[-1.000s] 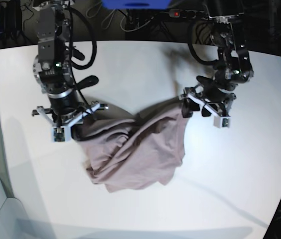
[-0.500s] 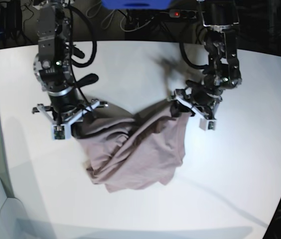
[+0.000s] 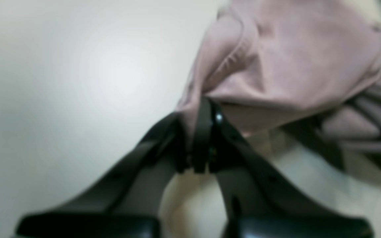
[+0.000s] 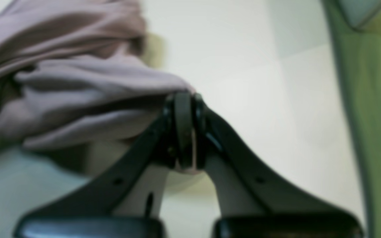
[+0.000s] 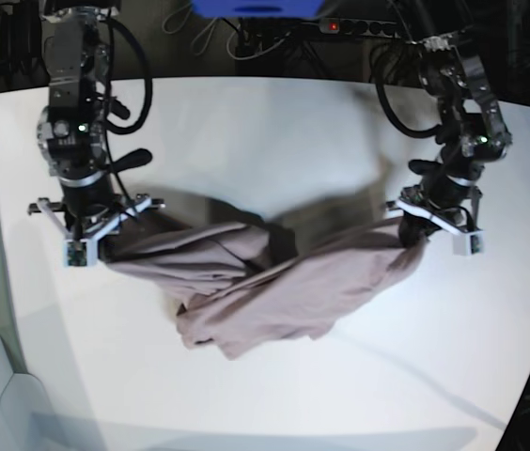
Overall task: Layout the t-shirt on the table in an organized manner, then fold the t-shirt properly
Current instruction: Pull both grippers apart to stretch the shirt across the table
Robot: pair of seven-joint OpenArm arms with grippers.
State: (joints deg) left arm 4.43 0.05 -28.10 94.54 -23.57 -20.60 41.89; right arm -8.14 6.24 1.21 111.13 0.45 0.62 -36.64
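Left end effector [image 5: 413, 228] at 3 o'clock, clenched on one edge of the t-shirt [image 5: 265, 282]. Right end effector [image 5: 105, 246] at 9 o'clock, clenched on the opposite edge. T-shirt stretched between both, twisted and crumpled, sagging onto the white bench [image 5: 265, 132] near centre.

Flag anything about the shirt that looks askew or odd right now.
The t-shirt is twisted, not flat: stretched between the left gripper and the right gripper, both shut on its ends, with its middle bunched and sagging onto the table.
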